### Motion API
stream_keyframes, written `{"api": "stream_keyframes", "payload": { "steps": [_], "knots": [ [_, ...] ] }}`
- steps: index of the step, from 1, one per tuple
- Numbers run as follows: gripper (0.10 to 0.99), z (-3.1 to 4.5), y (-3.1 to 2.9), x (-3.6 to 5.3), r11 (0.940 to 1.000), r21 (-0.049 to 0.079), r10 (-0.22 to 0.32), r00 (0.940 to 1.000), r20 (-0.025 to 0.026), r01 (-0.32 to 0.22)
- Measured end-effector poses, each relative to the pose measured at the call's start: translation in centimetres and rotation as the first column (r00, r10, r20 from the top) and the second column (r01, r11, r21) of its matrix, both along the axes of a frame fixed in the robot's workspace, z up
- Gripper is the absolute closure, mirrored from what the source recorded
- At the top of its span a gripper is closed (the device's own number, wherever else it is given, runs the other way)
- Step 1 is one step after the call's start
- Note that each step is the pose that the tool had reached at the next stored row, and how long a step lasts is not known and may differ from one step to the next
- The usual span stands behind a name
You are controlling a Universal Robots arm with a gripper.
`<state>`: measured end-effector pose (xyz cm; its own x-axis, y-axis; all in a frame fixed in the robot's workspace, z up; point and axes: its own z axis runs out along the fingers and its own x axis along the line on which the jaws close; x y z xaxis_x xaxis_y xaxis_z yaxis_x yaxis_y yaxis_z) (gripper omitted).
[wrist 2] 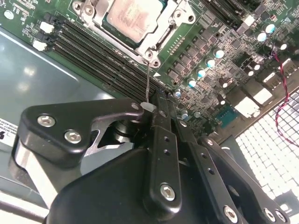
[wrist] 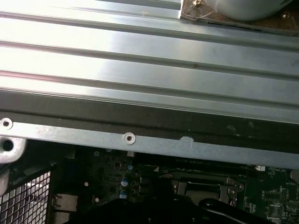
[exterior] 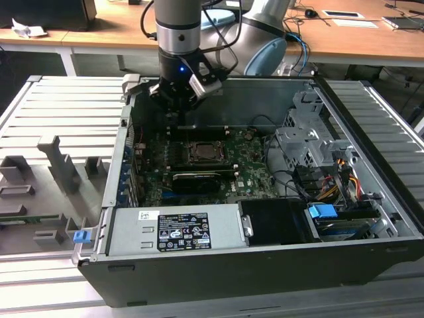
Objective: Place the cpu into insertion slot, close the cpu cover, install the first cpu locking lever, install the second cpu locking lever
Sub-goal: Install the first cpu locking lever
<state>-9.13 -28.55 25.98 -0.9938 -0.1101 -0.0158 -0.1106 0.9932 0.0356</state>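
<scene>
The cpu (wrist 2: pixel 133 18) lies silvery face up in the insertion slot (exterior: pixel 205 154) on the green motherboard. The cpu cover (wrist 2: pixel 140 46) lies flat around the cpu as a silvery frame. A thin wire cpu locking lever (wrist 2: pixel 148 81) stands up from the slot's corner, and its pale tip sits between the black fingertips of my gripper (wrist 2: pixel 156 103). The fingers are shut on that tip. In the exterior view my gripper (exterior: pixel 175 118) hangs inside the open computer case, just behind the slot. The first wrist view shows the slot (wrist: pixel 203 188) below the case wall.
Memory slots (wrist 2: pixel 93 51) run beside the insertion slot. A long black expansion card (exterior: pixel 197 177) lies in front of it. A grey power supply (exterior: pixel 179 228), a drive cage (exterior: pixel 311 142) and loose cables (exterior: pixel 331 182) fill the case. The case wall (wrist: pixel 140 70) stands close behind my gripper.
</scene>
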Motion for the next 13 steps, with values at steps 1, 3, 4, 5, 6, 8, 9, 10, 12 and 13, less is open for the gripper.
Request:
{"api": "stream_keyframes", "payload": {
  "steps": [1, 3, 4, 5, 6, 8, 9, 10, 12, 13],
  "knots": [
    [0.980, 0.00, 0.00, 0.03, 1.0000, 0.000, 0.000, 1.0000, 0.0001, 0.000],
    [0.980, 0.00, 0.00, 0.06, 1.0000, 0.000, 0.000, 1.0000, 0.0001, 0.000],
    [0.980, 0.00, 0.00, 0.08, 1.0000, 0.000, 0.000, 1.0000, 0.0000, 0.000],
    [0.980, 0.00, 0.00, 0.09, 1.0000, 0.000, 0.000, 1.0000, 0.0000, 0.000],
    [0.980, 0.00, 0.00, 0.12, 1.0000, 0.000, 0.000, 1.0000, 0.0000, 0.000],
    [0.980, 0.00, 0.00, 0.19, 1.0000, 0.000, 0.000, 1.0000, 0.0000, 0.000],
    [0.980, 0.00, 0.00, 0.23, 1.0000, 0.000, 0.000, 1.0000, 0.0000, 0.000],
    [0.980, 0.00, 0.00, 0.27, 1.0000, 0.000, 0.000, 1.0000, 0.0000, 0.000],
    [0.980, 0.00, 0.00, 0.33, 1.0000, 0.000, 0.000, 1.0000, 0.0000, 0.000],
    [0.980, 0.00, 0.00, 0.39, 1.0000, 0.000, 0.000, 1.0000, 0.0000, 0.000]
  ]
}}
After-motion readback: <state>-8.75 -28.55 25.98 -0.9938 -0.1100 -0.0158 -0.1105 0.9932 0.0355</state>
